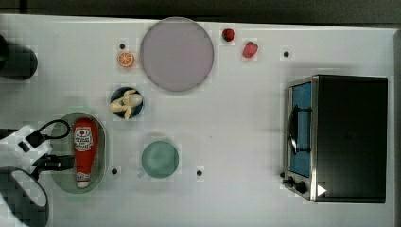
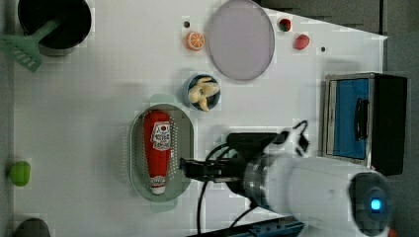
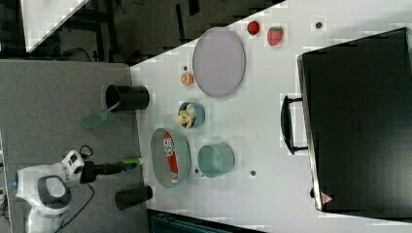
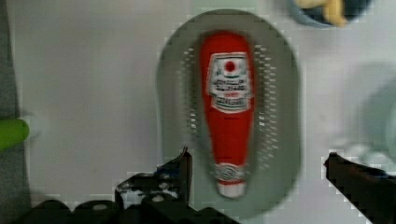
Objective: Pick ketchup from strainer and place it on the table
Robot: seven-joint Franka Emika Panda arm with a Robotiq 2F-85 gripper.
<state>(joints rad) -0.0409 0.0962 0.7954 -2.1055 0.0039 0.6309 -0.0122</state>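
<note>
Well, the ketchup [image 4: 229, 112] lies lengthwise in the strainer [image 4: 280, 93]; the gripper [image 4: 257, 170], fingers spread wide, hangs over its capped end, and probably should straddle the wider body before closing

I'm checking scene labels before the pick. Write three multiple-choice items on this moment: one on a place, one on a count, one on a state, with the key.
1. Where does the ketchup lie?
A. In the strainer
B. On the grey plate
C. In the green cup

2. How many strawberries are on the table?
A. None
B. Two
C. Four

3. How is the end effector?
A. Shut on the ketchup
B. Shut and empty
C. Open, holding nothing

Key: 1 A, the bottle lies flat in the perforated oval strainer. 2 B, two red strawberries sit beside the plate in the top view. 3 C, the wrist view shows the fingers spread wide, clear of the bottle.
</note>
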